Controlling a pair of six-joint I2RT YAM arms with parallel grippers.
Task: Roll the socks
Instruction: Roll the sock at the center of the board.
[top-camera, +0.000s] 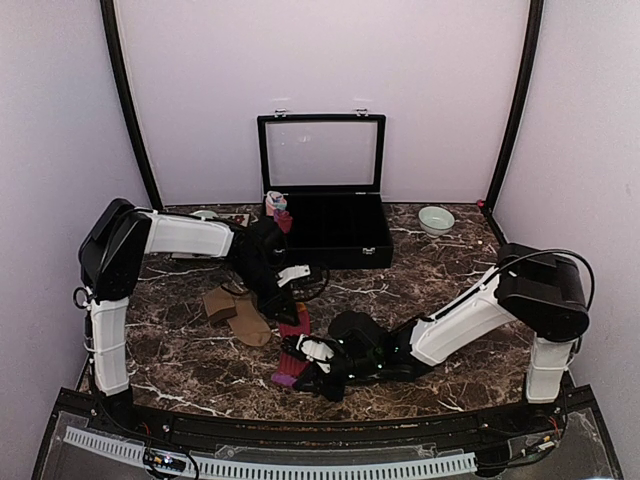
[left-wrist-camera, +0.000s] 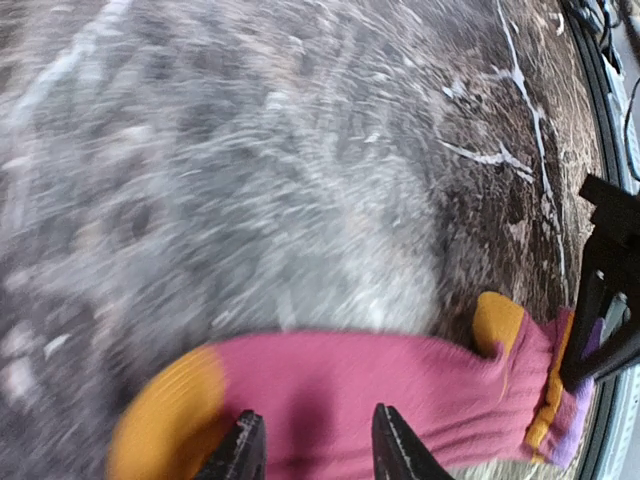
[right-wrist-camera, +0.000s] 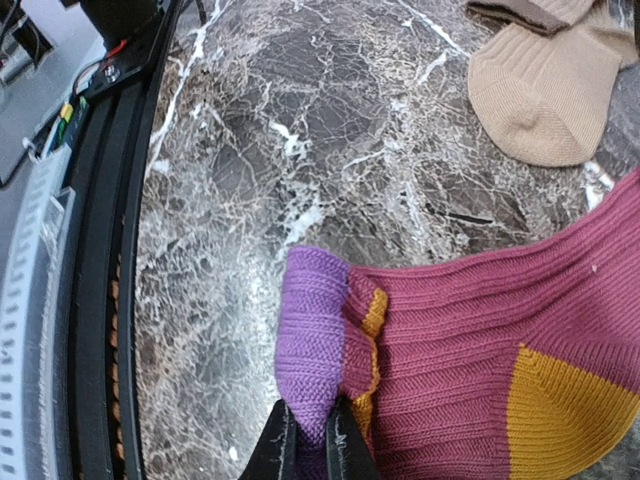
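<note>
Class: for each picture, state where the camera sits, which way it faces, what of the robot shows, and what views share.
Top external: high behind the robot, looking down on the table; both arms show.
Left wrist: on the left arm, facing down at the red sock; left gripper tips show.
Right wrist: low, looking down by the near rail; right gripper pinches the purple cuff.
Shared: all show the red sock.

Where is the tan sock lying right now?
In the top view the tan sock lies flat on the table, left of centre, just left of the maroon sock.
</note>
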